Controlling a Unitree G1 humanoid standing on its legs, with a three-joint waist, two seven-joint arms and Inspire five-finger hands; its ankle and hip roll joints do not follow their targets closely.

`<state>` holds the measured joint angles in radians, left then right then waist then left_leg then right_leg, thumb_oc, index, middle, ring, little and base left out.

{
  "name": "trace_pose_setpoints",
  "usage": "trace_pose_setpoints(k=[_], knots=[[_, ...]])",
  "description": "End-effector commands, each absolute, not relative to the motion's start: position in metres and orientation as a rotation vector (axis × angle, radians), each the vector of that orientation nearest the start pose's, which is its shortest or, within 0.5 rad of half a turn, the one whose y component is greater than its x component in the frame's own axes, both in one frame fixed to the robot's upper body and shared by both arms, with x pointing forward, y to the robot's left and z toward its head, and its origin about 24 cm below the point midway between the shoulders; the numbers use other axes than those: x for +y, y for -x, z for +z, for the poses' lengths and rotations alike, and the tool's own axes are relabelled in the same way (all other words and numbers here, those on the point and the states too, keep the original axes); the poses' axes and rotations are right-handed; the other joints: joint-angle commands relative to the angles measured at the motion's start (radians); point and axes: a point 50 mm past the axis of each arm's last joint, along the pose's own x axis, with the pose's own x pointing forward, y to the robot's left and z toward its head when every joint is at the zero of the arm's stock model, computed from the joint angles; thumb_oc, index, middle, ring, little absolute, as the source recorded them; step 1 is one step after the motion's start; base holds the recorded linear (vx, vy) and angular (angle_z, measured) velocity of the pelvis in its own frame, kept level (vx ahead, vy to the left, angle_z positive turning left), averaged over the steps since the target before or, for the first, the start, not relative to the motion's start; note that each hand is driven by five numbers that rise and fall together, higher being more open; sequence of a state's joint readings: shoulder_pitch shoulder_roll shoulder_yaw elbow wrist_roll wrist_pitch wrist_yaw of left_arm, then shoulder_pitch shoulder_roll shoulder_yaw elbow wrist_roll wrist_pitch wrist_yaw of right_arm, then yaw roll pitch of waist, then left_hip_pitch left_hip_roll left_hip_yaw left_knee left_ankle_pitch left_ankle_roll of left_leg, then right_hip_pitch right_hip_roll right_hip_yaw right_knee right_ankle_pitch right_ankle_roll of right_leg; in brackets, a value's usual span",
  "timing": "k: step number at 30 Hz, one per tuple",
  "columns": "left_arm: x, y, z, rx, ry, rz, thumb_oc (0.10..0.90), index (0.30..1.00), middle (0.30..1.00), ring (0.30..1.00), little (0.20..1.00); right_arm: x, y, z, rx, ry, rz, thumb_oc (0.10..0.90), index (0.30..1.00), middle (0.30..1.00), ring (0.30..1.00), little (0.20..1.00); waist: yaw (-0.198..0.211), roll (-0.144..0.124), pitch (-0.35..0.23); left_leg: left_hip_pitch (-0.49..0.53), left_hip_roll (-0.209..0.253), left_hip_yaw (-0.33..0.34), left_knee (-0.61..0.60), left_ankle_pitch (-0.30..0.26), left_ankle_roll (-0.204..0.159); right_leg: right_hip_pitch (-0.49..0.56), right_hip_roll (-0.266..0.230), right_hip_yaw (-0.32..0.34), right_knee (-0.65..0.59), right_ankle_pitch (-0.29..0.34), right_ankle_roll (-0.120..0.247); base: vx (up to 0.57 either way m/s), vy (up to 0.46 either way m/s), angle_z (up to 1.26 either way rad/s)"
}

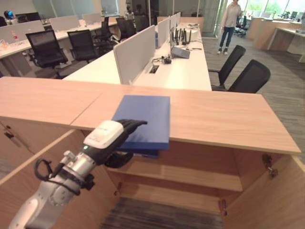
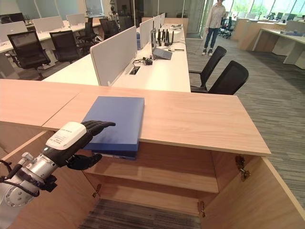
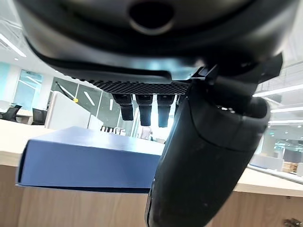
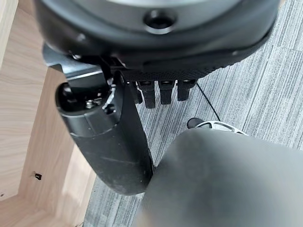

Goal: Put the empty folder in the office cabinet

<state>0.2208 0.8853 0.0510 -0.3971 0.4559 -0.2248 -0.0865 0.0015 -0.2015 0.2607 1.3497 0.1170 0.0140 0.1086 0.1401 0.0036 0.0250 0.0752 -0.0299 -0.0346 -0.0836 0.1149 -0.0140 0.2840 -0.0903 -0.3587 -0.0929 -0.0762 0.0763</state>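
Nearest, left hand (image 1: 114,136) is open around the blue folder (image 1: 144,120), fingers above and thumb beneath, at the cabinet top's (image 1: 224,119) edge; shelf (image 1: 190,174) below awaits.

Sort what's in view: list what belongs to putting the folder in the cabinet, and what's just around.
For the job:
blue folder, overhanging the cabinet top's front edge
cabinet, doors open, another blue folder on the shelf
left hand, fingers over the folder, thumb under it

Just around:
office chairs
desk dividers
person standing far off
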Motion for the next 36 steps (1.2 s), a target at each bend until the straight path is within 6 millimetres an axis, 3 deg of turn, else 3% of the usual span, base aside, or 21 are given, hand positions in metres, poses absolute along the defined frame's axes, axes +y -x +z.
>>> trace_pose_setpoints(k=[1, 13, 32, 36], knots=[[0.223, -0.212, 0.178, -0.577, -1.357, -0.167, 0.8, 0.9, 0.9, 0.9, 0.9, -0.191, -0.064, -0.176, 1.394, 0.22, 0.217, 0.8, 0.9, 0.9, 0.9, 0.9, -0.014, -0.019, 0.026, 0.061, 0.008, -0.004, -0.004, -0.193, -0.006, -0.051, 0.009, -0.015, 0.006, 0.006, 0.009, -0.01, -0.001, -0.09], [0.231, -0.219, 0.165, -0.557, -1.47, -0.094, 0.8, 0.9, 0.9, 0.9, 0.9, -0.192, -0.066, -0.175, 1.379, 0.203, 0.177, 0.8, 0.9, 0.9, 0.9, 0.9, -0.029, -0.02, 0.018, 0.064, 0.008, 0.004, -0.004, -0.197, -0.006, -0.053, 0.01, -0.006, 0.006, 0.008, 0.011, 0.0, 0.001, -0.03], [0.236, -0.226, 0.146, -0.476, -1.48, -0.097, 0.8, 0.9, 0.9, 0.9, 0.9, -0.194, -0.064, -0.175, 1.386, 0.237, 0.183, 0.8, 0.9, 0.9, 0.9, 0.9, -0.042, -0.018, 0.015, 0.067, 0.007, 0.011, -0.004, -0.201, -0.007, -0.056, 0.01, 0.003, 0.006, 0.01, 0.012, 0.0, 0.002, -0.02], [0.245, -0.231, 0.135, -0.415, -1.512, -0.073, 0.8, 0.9, 0.9, 0.9, 0.9, -0.194, -0.065, -0.175, 1.383, 0.245, 0.189, 0.8, 0.9, 0.9, 0.9, 0.9, -0.046, -0.019, 0.014, 0.068, 0.008, 0.015, -0.004, -0.202, -0.006, -0.056, 0.009, 0.006, 0.006, 0.011, 0.012, 0.0, 0.001, -0.01]])
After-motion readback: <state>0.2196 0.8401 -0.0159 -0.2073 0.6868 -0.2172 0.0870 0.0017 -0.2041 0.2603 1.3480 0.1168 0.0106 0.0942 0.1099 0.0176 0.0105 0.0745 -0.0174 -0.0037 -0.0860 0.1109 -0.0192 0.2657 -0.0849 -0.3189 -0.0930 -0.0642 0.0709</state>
